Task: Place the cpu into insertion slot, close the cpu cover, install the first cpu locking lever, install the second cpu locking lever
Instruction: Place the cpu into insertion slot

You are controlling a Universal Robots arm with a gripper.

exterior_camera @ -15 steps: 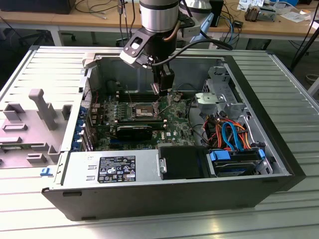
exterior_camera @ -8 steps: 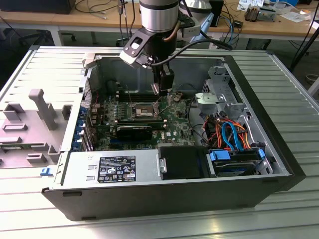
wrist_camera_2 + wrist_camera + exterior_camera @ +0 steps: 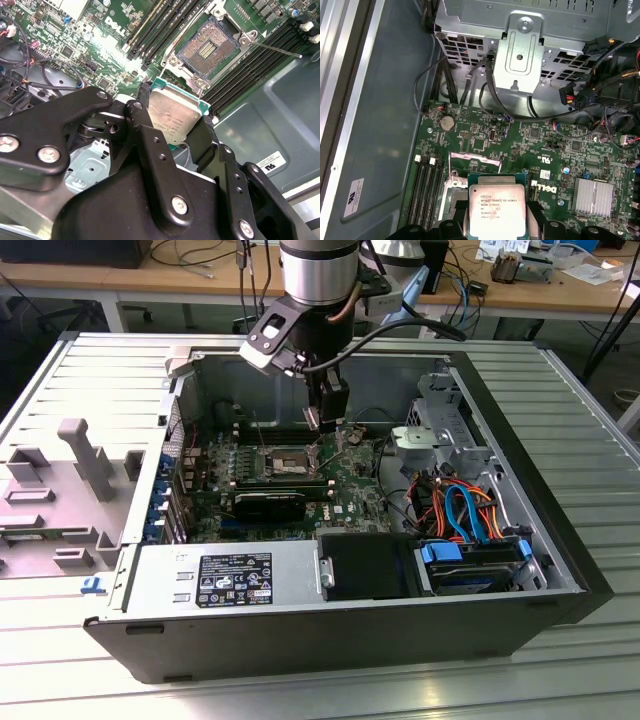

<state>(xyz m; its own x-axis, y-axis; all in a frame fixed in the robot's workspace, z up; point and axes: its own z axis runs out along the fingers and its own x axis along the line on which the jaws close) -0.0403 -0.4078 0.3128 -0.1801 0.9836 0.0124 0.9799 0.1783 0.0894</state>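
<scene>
Claw: the gripper (image 3: 175, 119) is clenched on the cpu (image 3: 172, 115). I see its black fingers (image 3: 145, 97) pressing two opposite edges.
Cpu position: carried in the air over the motherboard (image 3: 107, 45), just beside the insertion slot (image 3: 205, 47) and not touching it. Metal top faces the wrist cameras.
Slot: bare, with the contact field exposed and nothing seated in it.
Progress: by my reading none of the four steps is finished. Step one is in hand, with the chip gripped and near the slot but not lowered.
Left: seating the chip, closing the cover, both levers.
Cover: I take the thin silver frame raised behind the chip in the first wrist view to be the cpu cover (image 3: 475, 161), swung up off the slot. I cannot be fully sure of its angle.
Lever: one thin wire lever (image 3: 277, 49) sticks out free past the slot. I cannot place the other.
Cpu material: flat square with a brushed grey metal lid and a green substrate rim showing round it.
Slot material: dark square with a fine grainy contact grid, edged by bright stamped metal with screws.
Surroundings: glossy green board, long black memory slots (image 3: 150, 27) alongside, dull grey sheet-metal case (image 3: 560, 440).
</scene>
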